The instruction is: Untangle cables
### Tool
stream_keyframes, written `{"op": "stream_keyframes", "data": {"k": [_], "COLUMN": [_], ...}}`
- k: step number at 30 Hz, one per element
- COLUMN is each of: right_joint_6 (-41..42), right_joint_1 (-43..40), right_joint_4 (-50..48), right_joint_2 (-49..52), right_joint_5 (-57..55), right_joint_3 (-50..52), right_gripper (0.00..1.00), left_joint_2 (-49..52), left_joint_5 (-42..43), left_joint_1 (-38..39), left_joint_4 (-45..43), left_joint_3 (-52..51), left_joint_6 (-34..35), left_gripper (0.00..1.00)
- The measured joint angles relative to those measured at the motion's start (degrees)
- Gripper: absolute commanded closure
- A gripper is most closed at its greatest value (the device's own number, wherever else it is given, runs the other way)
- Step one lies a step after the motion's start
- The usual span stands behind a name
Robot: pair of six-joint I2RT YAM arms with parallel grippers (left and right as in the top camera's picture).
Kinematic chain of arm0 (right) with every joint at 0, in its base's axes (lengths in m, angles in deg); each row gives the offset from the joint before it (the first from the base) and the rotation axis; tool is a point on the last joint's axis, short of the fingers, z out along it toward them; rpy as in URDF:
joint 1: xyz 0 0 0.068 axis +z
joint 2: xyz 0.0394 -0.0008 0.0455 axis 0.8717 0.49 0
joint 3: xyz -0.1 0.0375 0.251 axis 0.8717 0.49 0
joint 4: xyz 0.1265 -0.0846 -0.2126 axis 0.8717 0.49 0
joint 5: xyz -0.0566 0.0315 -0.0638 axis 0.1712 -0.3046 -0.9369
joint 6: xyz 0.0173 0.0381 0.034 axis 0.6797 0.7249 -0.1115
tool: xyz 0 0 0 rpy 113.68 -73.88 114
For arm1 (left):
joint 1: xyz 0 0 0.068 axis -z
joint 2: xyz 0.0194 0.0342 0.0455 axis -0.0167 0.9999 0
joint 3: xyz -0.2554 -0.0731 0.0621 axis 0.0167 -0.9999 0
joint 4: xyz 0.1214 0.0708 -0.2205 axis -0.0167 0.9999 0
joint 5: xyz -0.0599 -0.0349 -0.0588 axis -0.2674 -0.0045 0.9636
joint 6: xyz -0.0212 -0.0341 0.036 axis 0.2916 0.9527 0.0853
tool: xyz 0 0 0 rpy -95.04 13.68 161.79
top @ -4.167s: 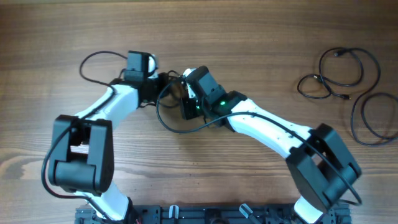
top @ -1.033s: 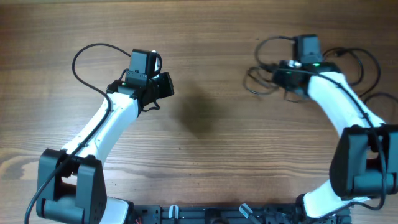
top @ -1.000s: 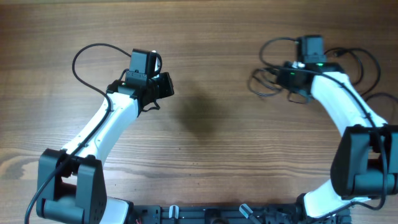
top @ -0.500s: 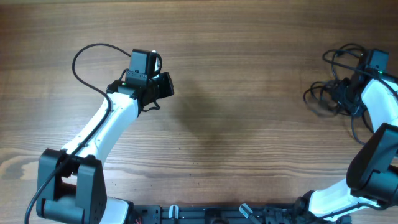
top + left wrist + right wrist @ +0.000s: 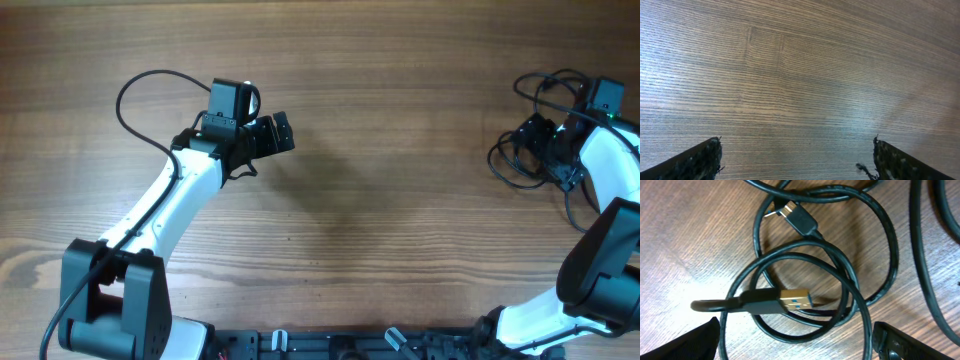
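Wooden desk holds the cables heaped at its right edge beneath the right pincer, wide and empty like the left pincer; best pinch 1 plug end, drawing slowly.

Top-down overhead; close downward wrist views

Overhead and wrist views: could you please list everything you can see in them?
Table: one, brown wood, under everything.
Cables: several, exact count unclear, black, bunched in overlapping loops at the table's right edge.
Plugs: two visible, one gold-coloured and one smaller with a black housing, lying among the loops.
Arms: two, white and black, left and right.
Left fingers: two, black, open over bare wood.
Right fingers: two, black, open above the cable bunch.
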Motion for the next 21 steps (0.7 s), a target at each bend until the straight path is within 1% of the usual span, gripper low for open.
{"op": "stream_keyframes", "data": {"k": [14, 21], "right_joint_6": [0.0, 0.0], "right_joint_1": [0.0, 0.0], "right_joint_4": [-10.5, -11.7], "right_joint_2": [0.0, 0.0], "right_joint_5": [1.2, 1.2], "right_joint_3": [0.0, 0.0], "right_gripper": [0.00, 0.00], "left_joint_2": [0.0, 0.0], "left_joint_5": [0.0, 0.0], "left_joint_1": [0.0, 0.0], "left_joint_4": [0.0, -0.1], "left_joint_3": [0.0, 0.0], "left_joint_6": [0.0, 0.0], "left_gripper": [0.00, 0.00]}}
